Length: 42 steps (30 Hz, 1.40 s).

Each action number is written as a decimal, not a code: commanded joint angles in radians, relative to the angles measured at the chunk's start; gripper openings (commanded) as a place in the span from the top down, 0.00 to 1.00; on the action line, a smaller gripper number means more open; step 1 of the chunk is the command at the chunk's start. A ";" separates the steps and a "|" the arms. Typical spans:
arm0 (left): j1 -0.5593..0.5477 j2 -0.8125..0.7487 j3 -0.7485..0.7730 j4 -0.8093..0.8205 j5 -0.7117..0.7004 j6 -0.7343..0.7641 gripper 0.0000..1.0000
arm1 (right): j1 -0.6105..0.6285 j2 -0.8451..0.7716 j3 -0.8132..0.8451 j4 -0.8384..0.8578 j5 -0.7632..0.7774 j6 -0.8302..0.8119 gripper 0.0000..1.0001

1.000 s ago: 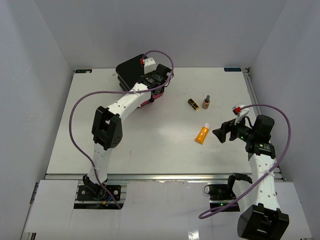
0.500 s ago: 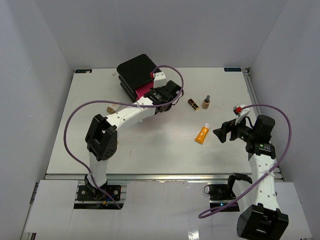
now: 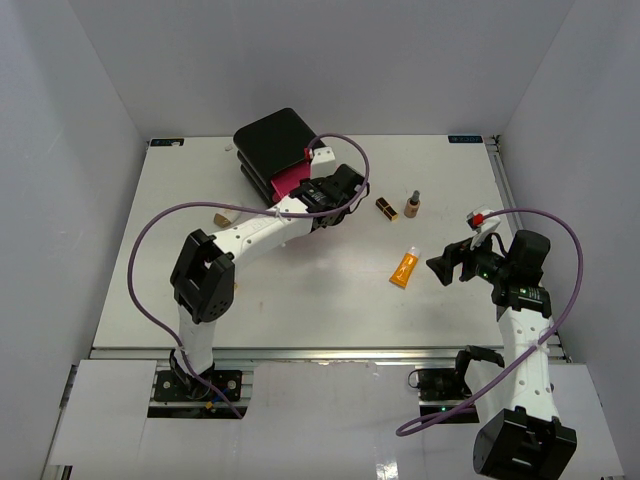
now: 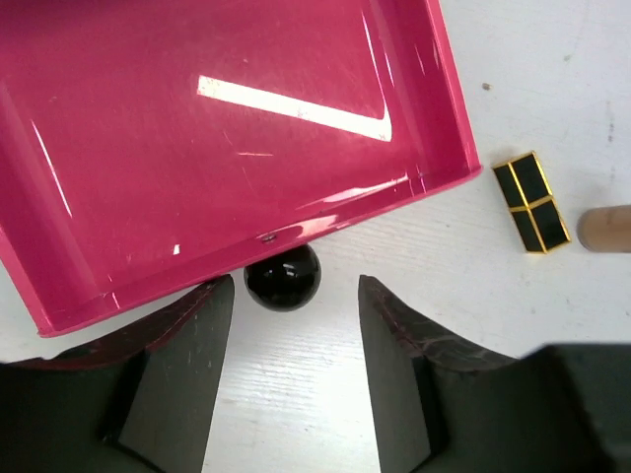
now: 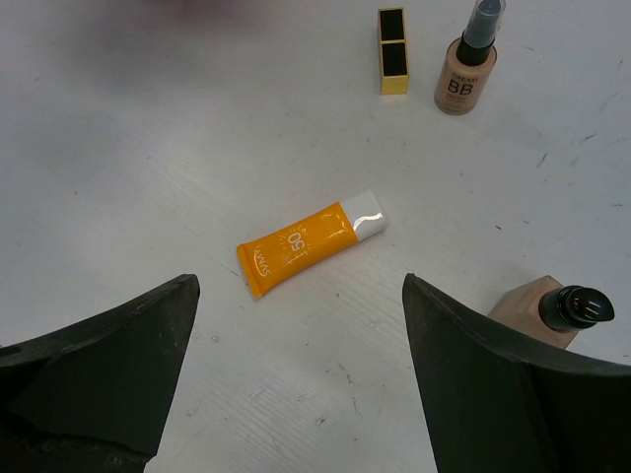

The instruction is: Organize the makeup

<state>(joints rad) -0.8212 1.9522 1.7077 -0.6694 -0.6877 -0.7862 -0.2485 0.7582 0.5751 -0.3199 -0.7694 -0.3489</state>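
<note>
A black-and-gold lipstick tube (image 3: 385, 207) and a small tan dark-capped bottle (image 3: 412, 205) lie mid-table, with an orange squeeze tube with a white cap (image 3: 404, 268) nearer. My left gripper (image 3: 337, 192) is open in front of the pulled-out pink drawer (image 3: 289, 183). In the left wrist view the drawer (image 4: 227, 138) is empty. Its black knob (image 4: 283, 277) sits just beyond my open left gripper (image 4: 294, 291), and the lipstick (image 4: 531, 202) lies to the right. My right gripper (image 3: 440, 268) is open and empty just right of the orange tube (image 5: 311, 244).
The black box (image 3: 272, 137) stands at the back of the table. A small tan item (image 3: 222, 218) lies left of the left arm. The right wrist view also shows the lipstick (image 5: 393, 50), the BB bottle (image 5: 465, 74) and another tan black-capped bottle (image 5: 552, 310).
My left gripper has moved from the box toward the table's middle, and the pink drawer now stands pulled out. The small tan item at left has come into view. The right arm has not moved.
</note>
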 commanded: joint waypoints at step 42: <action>0.346 -1.136 -0.966 0.395 0.532 0.547 0.03 | 0.420 0.519 0.412 -0.094 0.230 -0.153 0.04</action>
<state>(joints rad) -0.4805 0.8671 0.7494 -0.3086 -0.0675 -0.2630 0.0929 1.1611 0.8235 -0.4223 -0.6803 -0.4843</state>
